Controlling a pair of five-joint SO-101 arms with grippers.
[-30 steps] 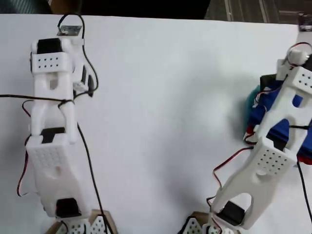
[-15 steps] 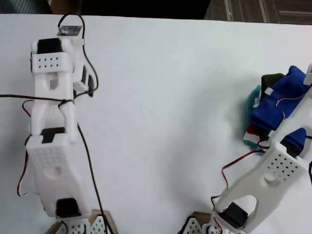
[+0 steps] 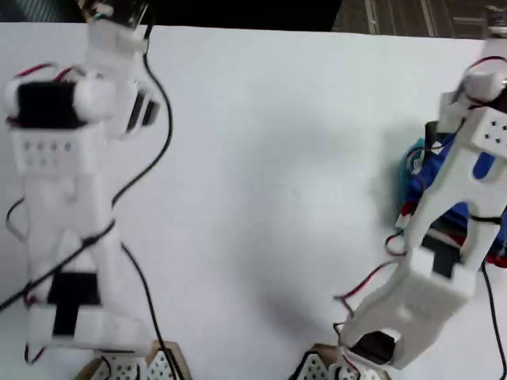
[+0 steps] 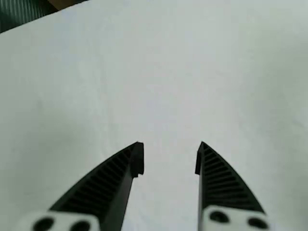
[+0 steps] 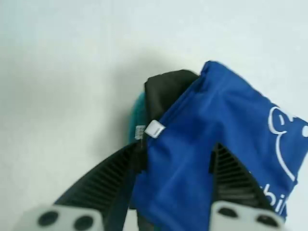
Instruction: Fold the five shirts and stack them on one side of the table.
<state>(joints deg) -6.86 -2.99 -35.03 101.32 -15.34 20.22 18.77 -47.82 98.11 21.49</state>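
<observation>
The left arm (image 3: 59, 198) has lifted a little and still reaches up the counter (image 3: 269, 158) from 7 o'clock toward 11 o'clock in the high view. The right arm (image 3: 444, 269), which had swung aside half a second earlier and bared the pile, is back over it at 3 o'clock. The left arm's jaws stand apart above bare white surface and hold nothing. The right arm's jaws are also apart, one finger on each side of a fold of the blue shirt (image 5: 226, 125) without visibly pinching it. That shirt, printed in white, tops the stack of shirts (image 3: 424, 178) at the counter's 3 o'clock edge. A black shirt (image 5: 166, 89) with a small white tag (image 5: 154, 129) and a teal shirt (image 5: 136, 118) peek out beneath it on the side toward 9 o'clock. How many garments lie underneath cannot be told, as the arm covers much of the pile. The pile sits at the side, as the task asks, which leaves the middle of the counter free for folding. The open straddle over the top fold suggests the right arm is either pressing the bundle flat or about to square it up. The blue layer looks flat and neatly folded but could slide off the stack if nudged sideways.
</observation>
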